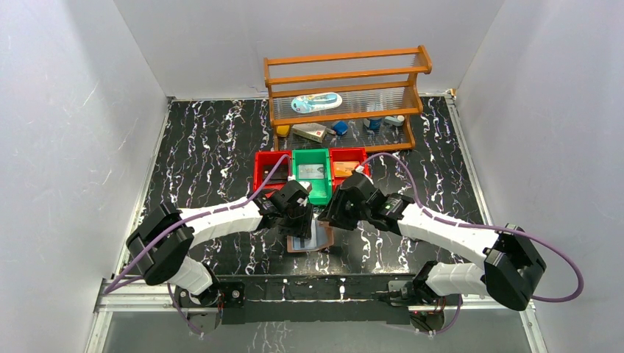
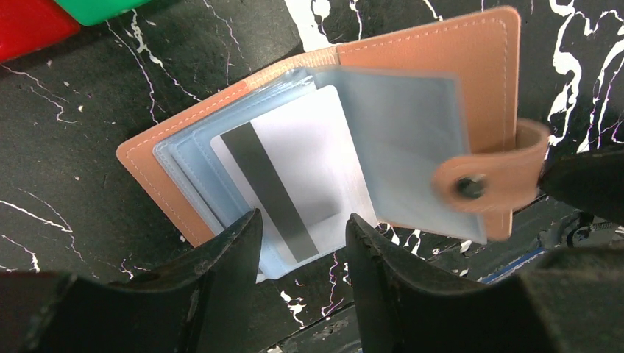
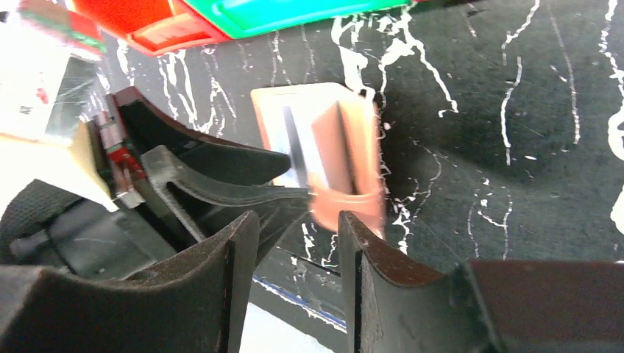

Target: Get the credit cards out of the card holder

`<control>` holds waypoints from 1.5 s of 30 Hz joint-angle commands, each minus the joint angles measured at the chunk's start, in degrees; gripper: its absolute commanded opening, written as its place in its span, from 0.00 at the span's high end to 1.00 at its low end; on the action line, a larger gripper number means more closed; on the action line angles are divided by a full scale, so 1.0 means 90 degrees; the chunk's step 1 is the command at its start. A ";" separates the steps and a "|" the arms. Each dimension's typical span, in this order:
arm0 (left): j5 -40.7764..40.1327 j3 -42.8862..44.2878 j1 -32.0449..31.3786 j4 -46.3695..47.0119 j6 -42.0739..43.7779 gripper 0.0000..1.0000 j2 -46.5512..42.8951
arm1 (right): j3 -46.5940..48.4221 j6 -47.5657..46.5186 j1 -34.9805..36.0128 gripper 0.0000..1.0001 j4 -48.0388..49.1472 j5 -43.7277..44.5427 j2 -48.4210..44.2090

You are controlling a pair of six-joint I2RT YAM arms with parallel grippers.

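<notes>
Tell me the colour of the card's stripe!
The stripe is dark grey, on a silvery card; left wrist view.

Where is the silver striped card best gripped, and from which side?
Probably the silver card's lower end, which juts past the card holder's edge between the left gripper's open fingers. Come from that side; the rest lies flat among clear sleeves.

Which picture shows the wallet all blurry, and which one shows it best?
Right wrist view: the wallet is smeared, its edges soft. Left wrist view: it is sharp and well lit, with only the snap tab a little fuzzy, so this one is best. Top view: clear but tiny.
</notes>
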 commanded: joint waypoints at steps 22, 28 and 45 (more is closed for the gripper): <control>-0.0282 -0.0329 -0.0015 -0.0380 -0.0045 0.54 -0.0319 | -0.0683 0.0600 -0.0008 0.67 0.2116 -0.0944 0.1068; -0.0410 -0.0463 -0.0014 -0.0367 -0.0025 0.54 -0.0647 | -0.0667 0.0515 -0.0022 0.67 0.2064 -0.1069 0.1616; -0.0268 -0.1015 -0.0017 0.0620 0.0341 0.55 -0.1186 | -0.1103 0.0475 -0.0032 0.60 0.3900 -0.1269 0.1893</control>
